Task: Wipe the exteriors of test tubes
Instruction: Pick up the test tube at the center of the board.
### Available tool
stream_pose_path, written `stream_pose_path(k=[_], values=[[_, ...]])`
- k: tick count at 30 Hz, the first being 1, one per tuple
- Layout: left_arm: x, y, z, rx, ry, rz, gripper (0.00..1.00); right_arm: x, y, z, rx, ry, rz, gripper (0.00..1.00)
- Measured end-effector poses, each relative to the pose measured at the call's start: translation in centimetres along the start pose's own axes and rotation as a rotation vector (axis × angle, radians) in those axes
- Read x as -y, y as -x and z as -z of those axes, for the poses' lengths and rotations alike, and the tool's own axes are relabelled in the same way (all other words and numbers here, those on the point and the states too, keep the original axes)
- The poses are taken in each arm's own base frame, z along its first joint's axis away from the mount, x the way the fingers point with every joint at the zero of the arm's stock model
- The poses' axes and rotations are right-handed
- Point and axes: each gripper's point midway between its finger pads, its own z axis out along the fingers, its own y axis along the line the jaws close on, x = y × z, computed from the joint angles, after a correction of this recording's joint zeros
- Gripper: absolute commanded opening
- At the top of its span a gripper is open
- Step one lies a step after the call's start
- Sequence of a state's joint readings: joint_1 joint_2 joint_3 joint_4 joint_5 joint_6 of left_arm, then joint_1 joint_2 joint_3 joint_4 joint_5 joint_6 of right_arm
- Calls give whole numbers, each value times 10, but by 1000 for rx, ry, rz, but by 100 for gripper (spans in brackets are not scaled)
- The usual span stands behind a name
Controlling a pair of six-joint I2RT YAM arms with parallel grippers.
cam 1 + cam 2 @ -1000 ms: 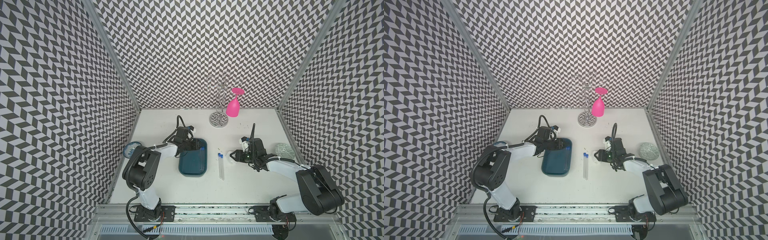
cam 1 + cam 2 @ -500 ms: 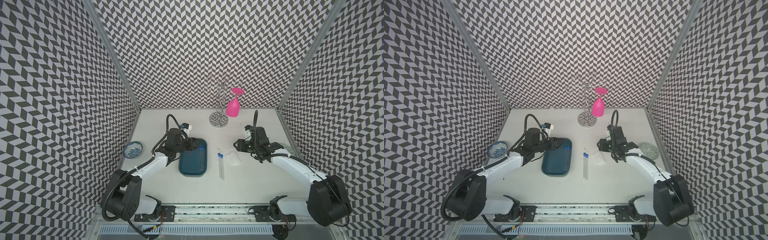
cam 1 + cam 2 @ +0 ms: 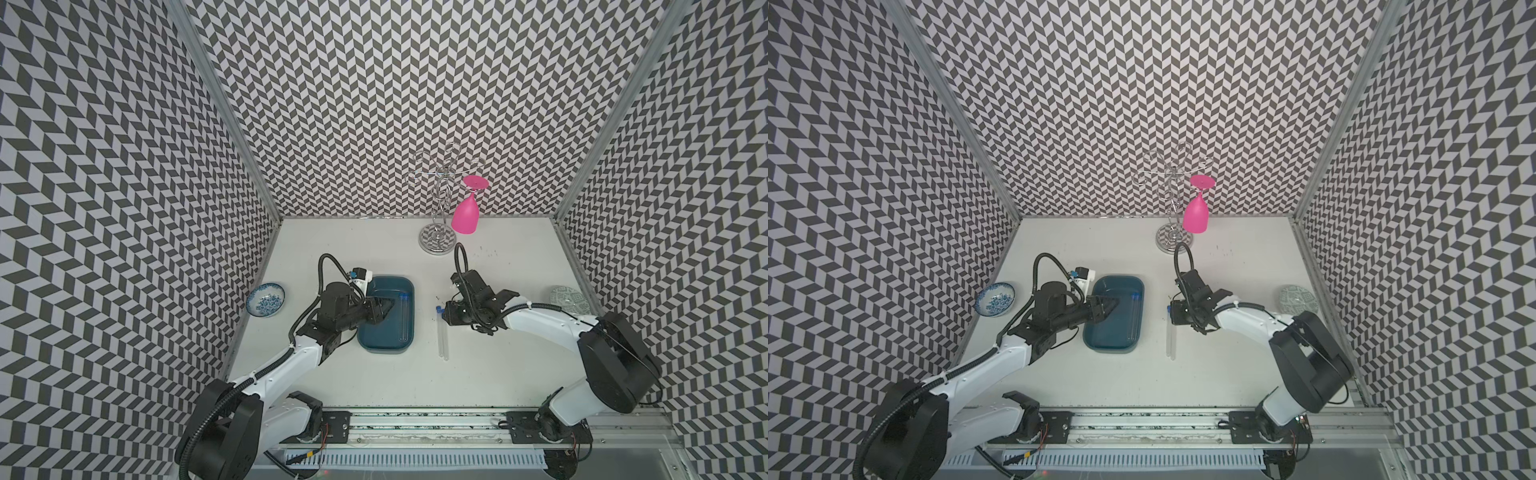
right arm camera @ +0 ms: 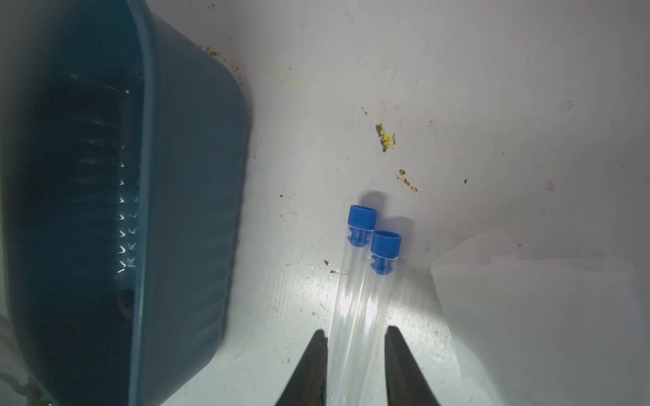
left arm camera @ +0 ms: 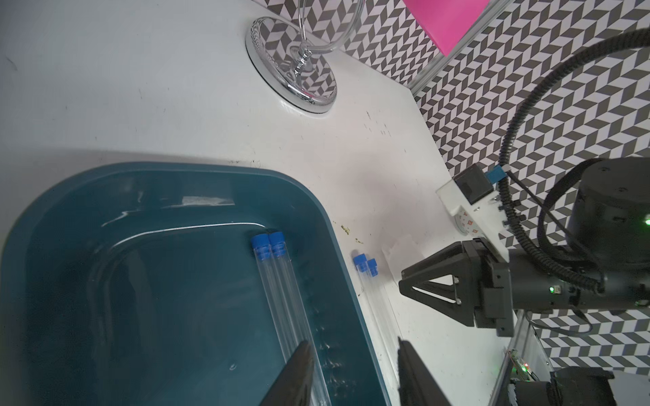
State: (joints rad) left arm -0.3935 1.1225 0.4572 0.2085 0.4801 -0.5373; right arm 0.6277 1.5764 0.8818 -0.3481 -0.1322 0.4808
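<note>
While astride test tubes (image 4: 351,298), right claw (image 4: 356,330)

Fingers (image 5: 465,260): black open triangles, small screws
Shells (image 3: 536,322): white arm casings
Joints (image 3: 615,365): black rounded housings
Hoses (image 5: 506,147): black, ribbed, behind the fingers
Lights (image 5: 552,289): green dots behind fingers

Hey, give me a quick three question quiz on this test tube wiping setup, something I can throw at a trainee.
1. How many test tubes lie inside the teal tray?
2. True or false: the pink glass hangs upside down from the chrome rack.
3. The right gripper straddles: A) the two tubes lying on the table; B) the blue-patterned bowl; C) the pink glass.
Key: 1) two; 2) true; 3) A.
</note>
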Motion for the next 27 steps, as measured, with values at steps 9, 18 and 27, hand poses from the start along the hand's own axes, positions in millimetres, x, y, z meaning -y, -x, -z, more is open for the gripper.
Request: stream_pose_path(k=[9, 18, 27], values=[[2, -15, 9, 11, -24, 24, 42, 7, -11, -19, -37, -46, 1, 26], [7, -19, 9, 6, -37, 30, 42, 9, -7, -31, -24, -54, -4, 22], [14, -25, 7, -13, -53, 21, 42, 6, 4, -38, 16, -43, -19, 16]])
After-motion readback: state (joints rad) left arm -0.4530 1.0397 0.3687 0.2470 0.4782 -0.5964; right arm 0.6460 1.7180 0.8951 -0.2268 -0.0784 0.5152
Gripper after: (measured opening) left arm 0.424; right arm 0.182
